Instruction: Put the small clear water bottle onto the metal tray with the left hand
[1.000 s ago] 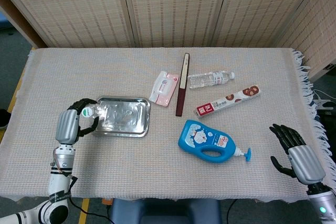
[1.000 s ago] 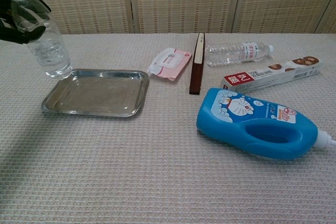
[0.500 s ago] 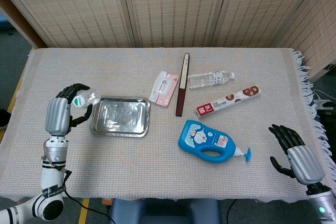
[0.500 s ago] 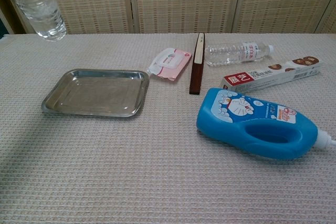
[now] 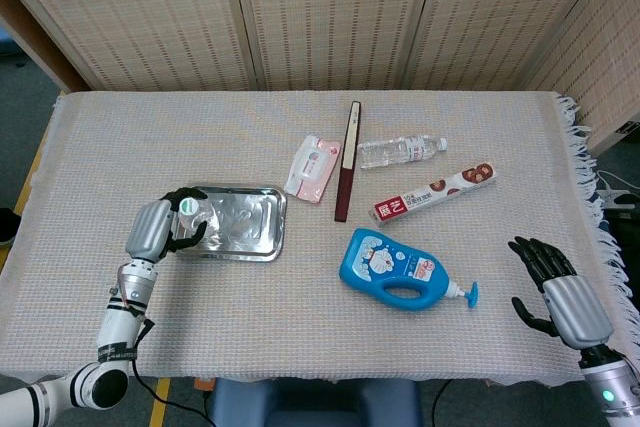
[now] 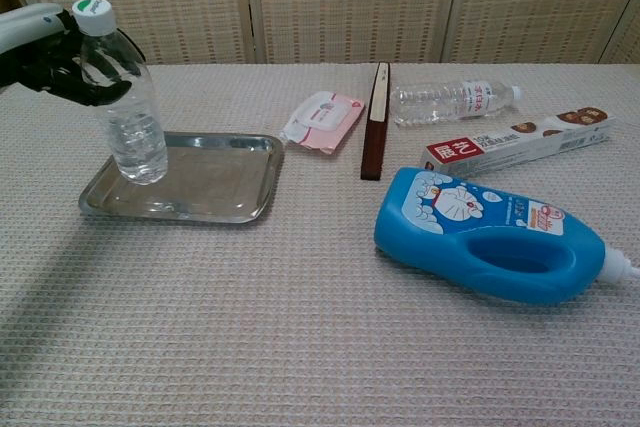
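Note:
My left hand (image 6: 42, 59) (image 5: 158, 228) grips the small clear water bottle (image 6: 130, 107) near its neck. The bottle stands upright with its white and green cap (image 5: 186, 205) on top. Its base is down on the left part of the metal tray (image 6: 225, 182) (image 5: 252, 224), or a hair above it; I cannot tell which. My right hand (image 5: 553, 289) hovers at the table's near right corner, fingers spread, holding nothing. The chest view does not show it.
Right of the tray lie a pink wipes pack (image 6: 322, 119) and a dark flat stick (image 6: 376, 133). Right of them a second clear bottle (image 6: 452, 101) lies on its side, next to a long snack box (image 6: 515, 141). A blue detergent bottle (image 6: 490, 237) lies front right.
Half a second ago the left hand held the bottle raised, left of the tray. It has since come right and down, bringing the bottle to the tray's left part. The right hand has stayed put.

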You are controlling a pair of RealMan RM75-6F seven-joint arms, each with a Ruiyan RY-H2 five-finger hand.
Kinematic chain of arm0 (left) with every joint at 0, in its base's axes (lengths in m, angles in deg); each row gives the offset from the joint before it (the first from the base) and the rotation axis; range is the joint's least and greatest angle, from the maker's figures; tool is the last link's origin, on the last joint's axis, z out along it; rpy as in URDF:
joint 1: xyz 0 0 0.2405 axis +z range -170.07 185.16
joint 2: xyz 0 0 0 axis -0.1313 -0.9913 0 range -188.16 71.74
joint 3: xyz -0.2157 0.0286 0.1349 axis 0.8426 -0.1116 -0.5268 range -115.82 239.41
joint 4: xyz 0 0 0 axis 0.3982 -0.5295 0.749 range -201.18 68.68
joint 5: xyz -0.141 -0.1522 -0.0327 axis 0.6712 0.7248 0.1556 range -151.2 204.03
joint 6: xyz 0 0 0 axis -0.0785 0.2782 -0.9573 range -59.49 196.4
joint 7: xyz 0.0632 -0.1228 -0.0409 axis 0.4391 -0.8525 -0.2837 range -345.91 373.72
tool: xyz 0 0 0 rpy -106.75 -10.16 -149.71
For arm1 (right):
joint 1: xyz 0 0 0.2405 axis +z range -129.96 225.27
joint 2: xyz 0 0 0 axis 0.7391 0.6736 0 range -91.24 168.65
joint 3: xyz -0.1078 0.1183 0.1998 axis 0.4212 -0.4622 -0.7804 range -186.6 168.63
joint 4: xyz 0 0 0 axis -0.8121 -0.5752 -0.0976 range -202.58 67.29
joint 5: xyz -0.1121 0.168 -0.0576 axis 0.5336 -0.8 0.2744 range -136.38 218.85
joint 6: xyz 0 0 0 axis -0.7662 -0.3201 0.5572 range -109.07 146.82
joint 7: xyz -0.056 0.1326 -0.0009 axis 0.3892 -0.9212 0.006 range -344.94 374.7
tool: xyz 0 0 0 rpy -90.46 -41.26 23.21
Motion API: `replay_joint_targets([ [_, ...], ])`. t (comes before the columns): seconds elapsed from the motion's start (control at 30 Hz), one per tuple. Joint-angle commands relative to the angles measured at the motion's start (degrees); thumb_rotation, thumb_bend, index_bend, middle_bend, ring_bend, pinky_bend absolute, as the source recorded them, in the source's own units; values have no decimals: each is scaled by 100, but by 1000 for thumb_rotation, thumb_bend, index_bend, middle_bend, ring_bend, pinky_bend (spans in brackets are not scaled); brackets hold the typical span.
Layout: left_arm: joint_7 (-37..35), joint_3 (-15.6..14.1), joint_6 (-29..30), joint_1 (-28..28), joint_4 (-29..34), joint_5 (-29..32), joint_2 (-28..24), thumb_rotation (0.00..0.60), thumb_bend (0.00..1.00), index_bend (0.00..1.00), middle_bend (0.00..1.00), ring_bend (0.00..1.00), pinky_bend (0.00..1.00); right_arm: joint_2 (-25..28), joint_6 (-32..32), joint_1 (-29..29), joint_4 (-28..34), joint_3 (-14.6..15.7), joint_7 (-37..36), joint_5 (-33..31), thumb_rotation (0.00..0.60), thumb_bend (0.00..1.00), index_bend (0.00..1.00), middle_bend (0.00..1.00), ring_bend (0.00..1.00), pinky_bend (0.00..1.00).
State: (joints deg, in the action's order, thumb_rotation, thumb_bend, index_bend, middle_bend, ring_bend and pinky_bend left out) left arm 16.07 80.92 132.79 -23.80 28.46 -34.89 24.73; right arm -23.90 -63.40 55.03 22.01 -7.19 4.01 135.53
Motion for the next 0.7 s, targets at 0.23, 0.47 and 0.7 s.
replay_joint_targets([
  [0.23, 155, 234, -277, -437, -260, 674, 323, 600, 585, 489, 508, 496, 634, 8, -5, -5, 5, 13, -7, 10, 600, 151, 69, 31, 0, 92],
  [0.47, 478, 185, -311, -633, -590, 919, 521, 600, 579, 460, 494, 487, 633, 15, -10, -1, 1, 9, -38, 10, 600, 151, 69, 31, 0, 92],
  [0.7, 826, 67, -344, -704, -796, 1190, 566, 600, 438, 174, 158, 196, 522, 11, -28, -5, -7, 15, -24, 29, 600, 151, 69, 31, 0, 92],
])
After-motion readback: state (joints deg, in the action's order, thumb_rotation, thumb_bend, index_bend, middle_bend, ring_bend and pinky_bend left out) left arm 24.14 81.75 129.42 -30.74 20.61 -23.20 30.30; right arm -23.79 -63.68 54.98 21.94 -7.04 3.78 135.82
